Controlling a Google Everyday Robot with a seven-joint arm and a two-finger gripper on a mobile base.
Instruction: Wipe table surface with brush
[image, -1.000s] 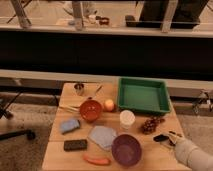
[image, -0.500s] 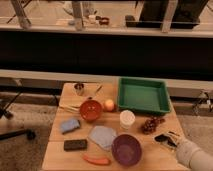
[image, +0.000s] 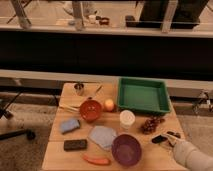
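The end effector (image: 172, 141) sits low over the front right corner of the desk (image: 57, 156), at the tip of a pale, rounded arm (image: 192, 156) that comes in from the lower right. It is over bare table. It is shut, but I cannot tell whether it is pinching something thin.

The desk is light tan wood with plank lines. Near its left edge lie pale thin sticks (image: 67, 107), a soft blue-grey sponge (image: 70, 125) and, toward the front edge, a matte black rectangular block (image: 75, 144). A small shiny metal cup (image: 79, 89) stands by the back edge. A round red bowl (image: 91, 110) follows, with a slim utensil (image: 96, 91) behind it and an orange carrot (image: 97, 160) at the front edge. A limp pale blue cloth (image: 102, 136) lies in the middle, and a small orange ball (image: 109, 104) sits just beside the red bowl.

Right of centre are a glossy purple bowl (image: 126, 149) and 1 white cup (image: 127, 119), upright. A rectangular green tray (image: 142, 96) fills the back right corner. A dark knobbly grape bunch (image: 151, 124) lies in front of it.

The end effector's black finger hovers near the right edge, just in front of the grapes.
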